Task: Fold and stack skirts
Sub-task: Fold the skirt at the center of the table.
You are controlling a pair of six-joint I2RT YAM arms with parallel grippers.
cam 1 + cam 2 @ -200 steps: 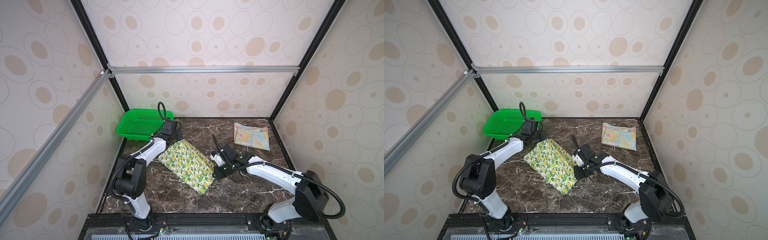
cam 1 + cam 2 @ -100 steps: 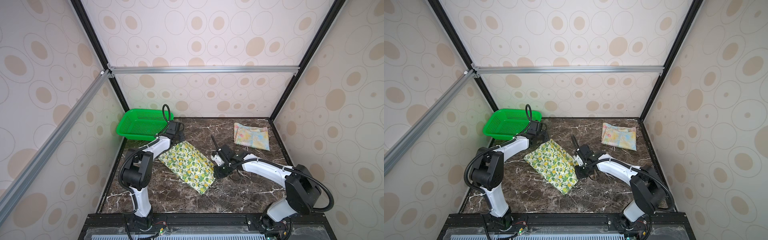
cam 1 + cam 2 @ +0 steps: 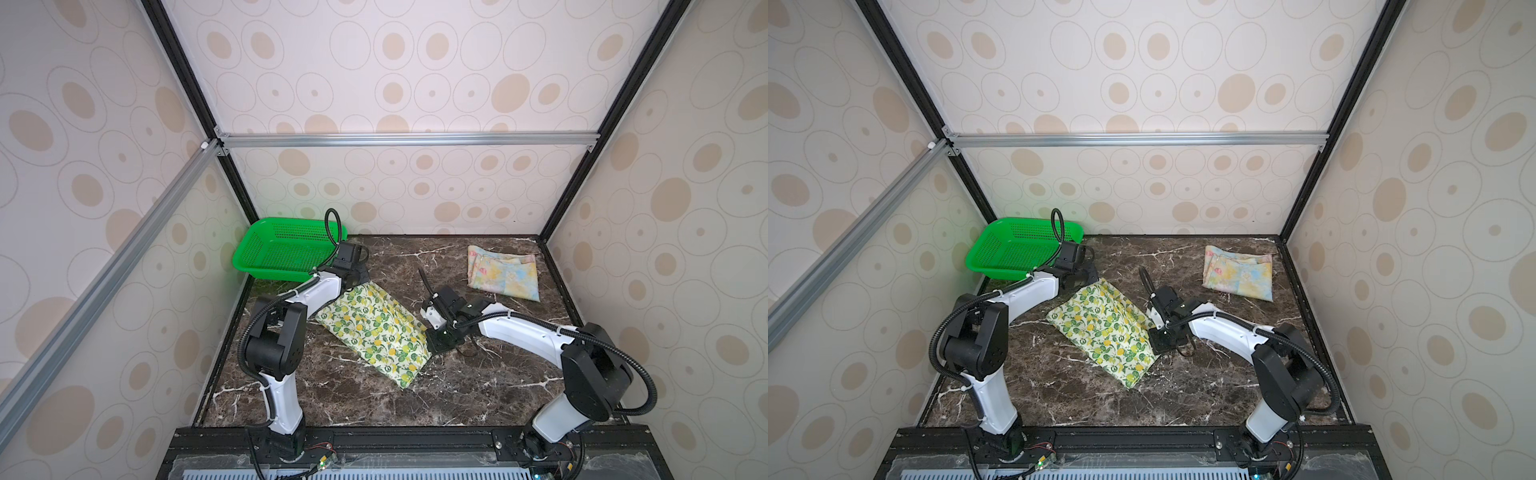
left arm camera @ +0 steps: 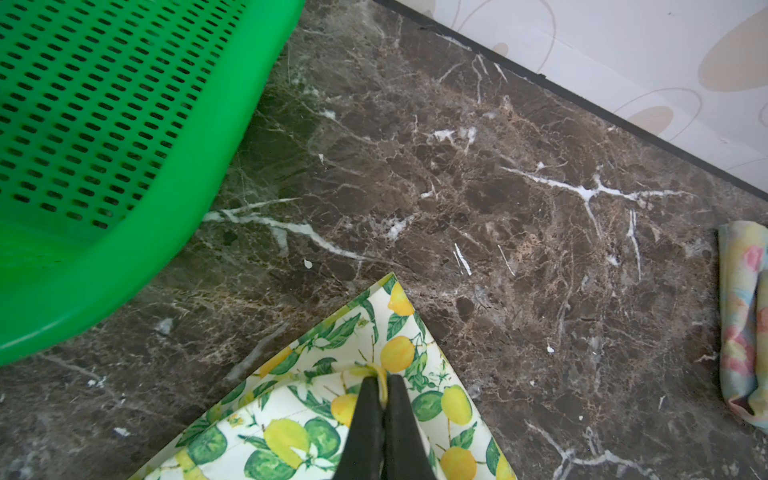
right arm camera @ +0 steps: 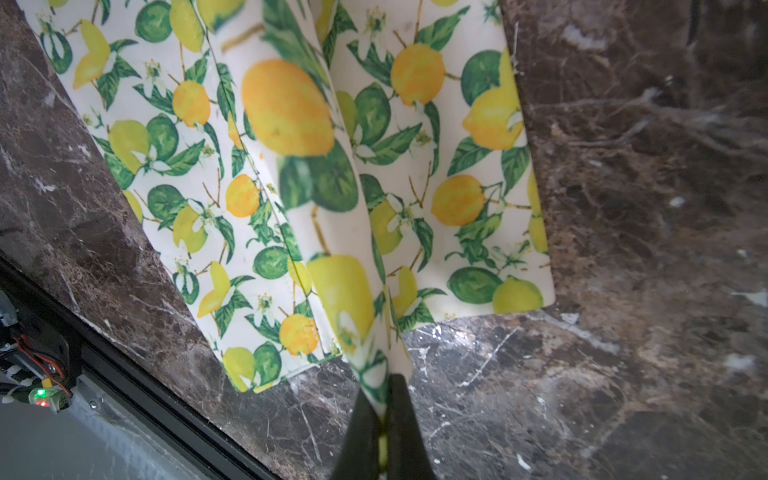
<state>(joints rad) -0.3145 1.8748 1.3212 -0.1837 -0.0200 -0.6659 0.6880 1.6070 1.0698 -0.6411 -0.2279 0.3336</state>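
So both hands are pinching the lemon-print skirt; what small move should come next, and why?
Probably lower both hands slightly and open them to lay that edge down. The left hand and right hand pinch two ends of one edge of the lemon skirt, which lies spread out, unlike the folded floral skirt.

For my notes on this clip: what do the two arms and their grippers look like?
Both arms match: the left arm and right arm have glossy white link shells with bulky black joint housings. A black ribbed cable loops outside each arm. The left gripper and right gripper end in slim, tapered black fingers. No markings show.
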